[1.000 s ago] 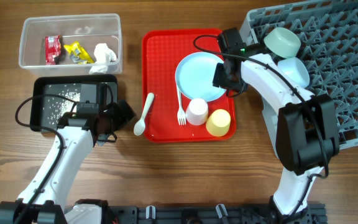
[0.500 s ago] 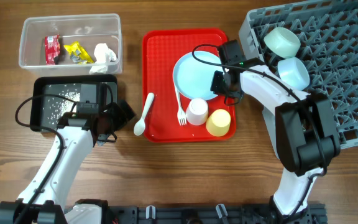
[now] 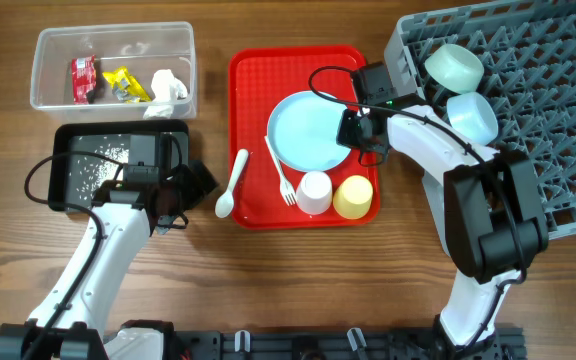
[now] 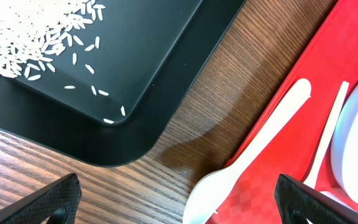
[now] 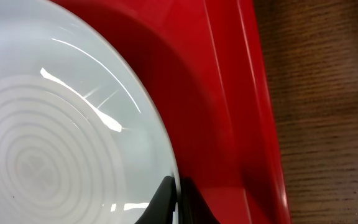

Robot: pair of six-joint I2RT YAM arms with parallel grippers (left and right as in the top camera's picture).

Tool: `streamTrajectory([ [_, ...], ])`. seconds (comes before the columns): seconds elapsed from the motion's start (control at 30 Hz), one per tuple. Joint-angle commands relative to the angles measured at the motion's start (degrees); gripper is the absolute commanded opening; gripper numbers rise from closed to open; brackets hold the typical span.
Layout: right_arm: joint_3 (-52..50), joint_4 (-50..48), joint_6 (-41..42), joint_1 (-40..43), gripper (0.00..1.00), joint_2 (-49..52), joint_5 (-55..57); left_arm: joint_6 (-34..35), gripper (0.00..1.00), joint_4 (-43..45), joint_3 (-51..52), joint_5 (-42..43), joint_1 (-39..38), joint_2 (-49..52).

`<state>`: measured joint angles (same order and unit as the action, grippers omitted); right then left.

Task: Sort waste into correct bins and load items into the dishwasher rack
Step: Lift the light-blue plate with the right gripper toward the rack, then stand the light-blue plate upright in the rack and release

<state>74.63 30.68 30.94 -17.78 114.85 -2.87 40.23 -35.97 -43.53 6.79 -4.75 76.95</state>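
Note:
My right gripper [image 3: 354, 130] is shut on the right rim of the pale blue plate [image 3: 303, 130], which sits on the red tray [image 3: 253, 80]. In the right wrist view the jaws [image 5: 176, 200] pinch the plate's [image 5: 55, 124] edge. A white cup [image 3: 314, 192], a yellow cup [image 3: 353, 197] and a white fork [image 3: 280, 172] lie by the plate. The white spoon [image 3: 233, 185] lies over the tray's left edge. My left gripper [image 3: 193, 185] is open and empty beside the spoon's bowl [image 4: 260, 143]. Two pale blue bowls [image 3: 454, 66] [image 3: 471, 116] stand in the grey rack [image 3: 548, 150].
The clear tub [image 3: 38, 70] at the back left holds a red wrapper [image 3: 84, 78], a yellow wrapper [image 3: 124, 83] and a white tissue [image 3: 169, 88]. The black tray [image 3: 153, 148] in front of it holds rice grains [image 3: 98, 165], also in the left wrist view [image 4: 30, 43].
My right gripper has pushed the plate leftward and a little toward the front on the red tray. The fork and cups have shifted slightly. The left arm has not moved.

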Motion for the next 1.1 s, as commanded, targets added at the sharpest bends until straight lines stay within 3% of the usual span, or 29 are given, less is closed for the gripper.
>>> streamTrajectory([
  [0.0, 2.9, 0.2, -4.4, 1.4, 0.04, -1.6, 0.7, 0.8, 1.00, 0.0, 0.2, 0.2, 0.0, 0.1],
  [0.3, 6.8, 0.2, -13.9, 4.5, 0.04, -15.2, 9.7, 0.7, 1.00, 0.0, 0.2, 0.2, 0.0, 0.1],
  [0.57, 6.8, -7.2, -22.1, 4.9, 0.04, -24.5, 39.3, 0.7, 1.00, 0.0, 0.2, 0.2, 0.0, 0.1],
  [0.7, 6.6, -15.1, -31.6, 6.6, 0.04, -24.3, 54.2, 0.8, 1.00, 0.0, 0.2, 0.2, 0.0, 0.1],
  [0.83, 6.6, -18.6, -39.1, 10.6, 0.04, -23.5, 56.2, 0.8, 1.00, 0.0, 0.2, 0.2, 0.0, 0.1],
  [1.07, 6.4, -20.8, -40.0, 20.9, 0.04, -22.2, 55.3, 0.8, 1.00, 0.0, 0.2, 0.2, 0.0, 0.1],
])
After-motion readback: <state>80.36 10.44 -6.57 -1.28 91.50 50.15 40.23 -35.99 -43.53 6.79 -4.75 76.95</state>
